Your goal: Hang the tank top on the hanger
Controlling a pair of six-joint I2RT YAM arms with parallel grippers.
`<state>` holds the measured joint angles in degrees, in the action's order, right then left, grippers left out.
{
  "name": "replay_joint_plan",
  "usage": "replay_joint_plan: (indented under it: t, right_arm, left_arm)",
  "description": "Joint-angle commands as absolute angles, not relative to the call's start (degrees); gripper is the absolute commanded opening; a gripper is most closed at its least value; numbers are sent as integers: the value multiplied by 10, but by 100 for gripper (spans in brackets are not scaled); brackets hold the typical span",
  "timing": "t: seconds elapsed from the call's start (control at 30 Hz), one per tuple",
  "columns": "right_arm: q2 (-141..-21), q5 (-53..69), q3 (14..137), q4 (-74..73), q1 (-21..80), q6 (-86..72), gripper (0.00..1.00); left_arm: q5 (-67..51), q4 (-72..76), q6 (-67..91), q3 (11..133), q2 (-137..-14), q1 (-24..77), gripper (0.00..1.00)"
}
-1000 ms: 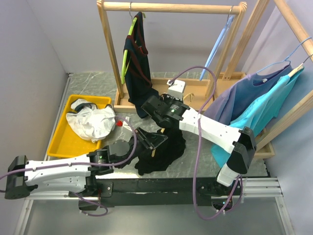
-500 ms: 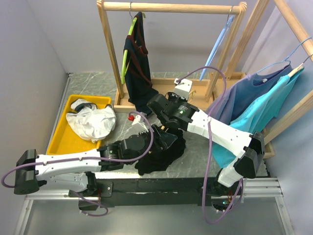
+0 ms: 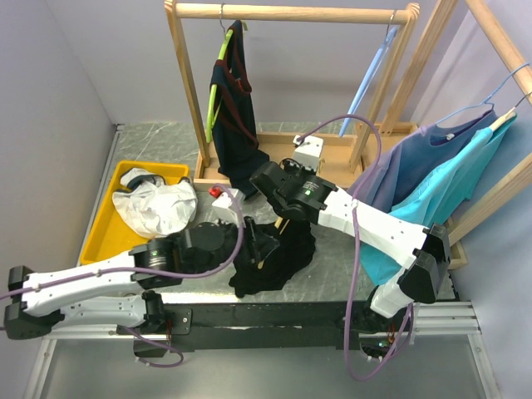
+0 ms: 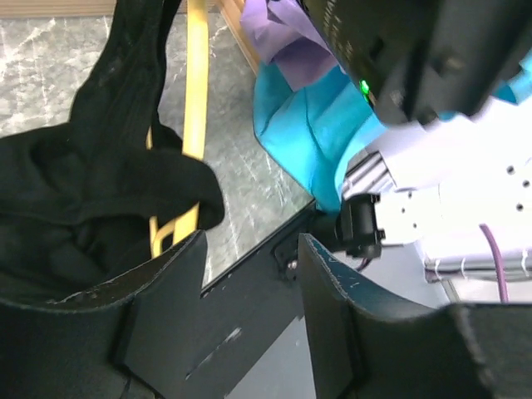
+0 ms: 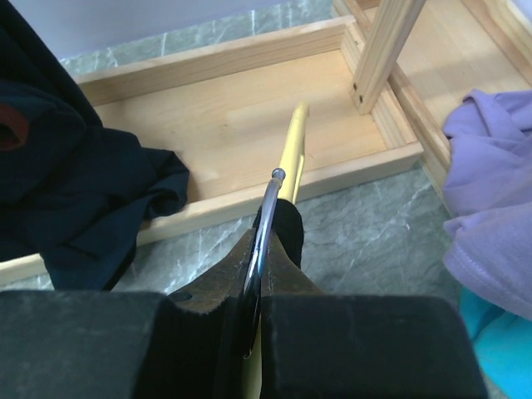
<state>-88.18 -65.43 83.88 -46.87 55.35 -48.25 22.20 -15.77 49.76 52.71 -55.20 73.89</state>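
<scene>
The black tank top (image 3: 278, 259) lies bunched on the table's front middle; in the left wrist view it (image 4: 83, 191) drapes over the yellow hanger (image 4: 196, 91). My right gripper (image 3: 281, 218) is shut on the hanger's metal hook (image 5: 264, 220), with the yellow hanger arm (image 5: 292, 154) sticking out beyond its fingertips (image 5: 262, 245) and a fold of black fabric beside the hook. My left gripper (image 3: 262, 245) is open and empty, its jaws (image 4: 249, 241) over the left part of the tank top at the table's front edge. Most of the hanger is hidden under fabric in the top view.
A yellow tray (image 3: 106, 241) holds a white cloth (image 3: 156, 208) at the left. A wooden rack (image 3: 291, 12) at the back carries a navy garment (image 3: 233, 125) and a light-blue hanger (image 3: 366, 83). Purple and teal shirts (image 3: 440, 183) hang at right.
My left gripper reached right over the tank top, then drew back left a little. My right gripper shifted slightly right and has held the hook steady since.
</scene>
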Motion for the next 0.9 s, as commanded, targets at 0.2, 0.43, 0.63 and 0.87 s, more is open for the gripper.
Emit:
replay_joint_plan:
  t: [0.2, 0.43, 0.63, 0.87]
  right_arm:
    - [-856, -657, 848, -444, 553, -478, 0]
    - [-855, -654, 847, -444, 554, -476, 0]
    - [-850, -648, 847, -442, 553, -473, 0]
    - [-841, -630, 841, -445, 556, -470, 0]
  left_arm:
    - [208, -298, 417, 583, -559, 737, 44]
    - [220, -282, 404, 575, -609, 738, 39]
    - [269, -286, 411, 585, -642, 738, 36]
    - [337, -227, 406, 553, -643, 740, 24]
